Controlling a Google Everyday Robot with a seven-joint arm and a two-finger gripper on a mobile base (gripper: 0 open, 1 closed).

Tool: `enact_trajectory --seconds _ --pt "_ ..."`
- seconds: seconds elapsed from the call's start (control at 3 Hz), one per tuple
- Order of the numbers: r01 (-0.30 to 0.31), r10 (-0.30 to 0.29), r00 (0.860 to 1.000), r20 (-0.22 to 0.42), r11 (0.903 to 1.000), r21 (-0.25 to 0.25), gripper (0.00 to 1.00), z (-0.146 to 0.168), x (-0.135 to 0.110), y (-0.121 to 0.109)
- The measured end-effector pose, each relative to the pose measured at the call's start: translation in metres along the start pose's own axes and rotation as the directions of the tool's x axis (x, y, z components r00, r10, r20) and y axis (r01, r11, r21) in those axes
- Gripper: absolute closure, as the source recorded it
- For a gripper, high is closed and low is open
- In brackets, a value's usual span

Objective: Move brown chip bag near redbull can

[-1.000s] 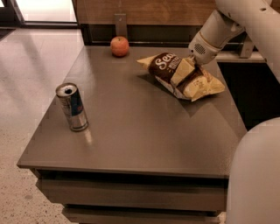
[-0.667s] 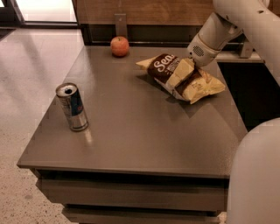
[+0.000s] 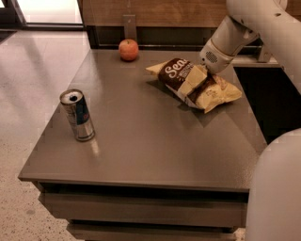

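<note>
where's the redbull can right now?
Camera view: the redbull can stands upright near the front-left edge of the table, well apart from the brown chip bag at back right, where the gripper meets the bag's top.

1. The one camera sits high at the near edge of the table (image 3: 141,155) and looks down and forward across its top to the far wall (image 3: 160,12).
2. It is close: the table fills most of the view, and the robot's body (image 3: 275,188) is cropped at lower right.
3. The gripper (image 3: 205,71) is at upper right, at the bag (image 3: 181,75).
</note>
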State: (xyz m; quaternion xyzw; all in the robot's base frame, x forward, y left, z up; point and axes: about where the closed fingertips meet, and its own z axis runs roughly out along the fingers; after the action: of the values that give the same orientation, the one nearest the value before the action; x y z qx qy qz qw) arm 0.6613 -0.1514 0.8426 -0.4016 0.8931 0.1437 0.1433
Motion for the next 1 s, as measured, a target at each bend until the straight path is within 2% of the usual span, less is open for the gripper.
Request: enact_trajectory --seconds 0.67,1.0 --pt "0.037 -0.037 0.999 0.01 0.998 0.051 0.64 -0.016 -0.006 0.007" --pt "0.078 -0.082 0.996 0.04 0.9925 0.094 0.87 -0.04 -0.014 0.018"
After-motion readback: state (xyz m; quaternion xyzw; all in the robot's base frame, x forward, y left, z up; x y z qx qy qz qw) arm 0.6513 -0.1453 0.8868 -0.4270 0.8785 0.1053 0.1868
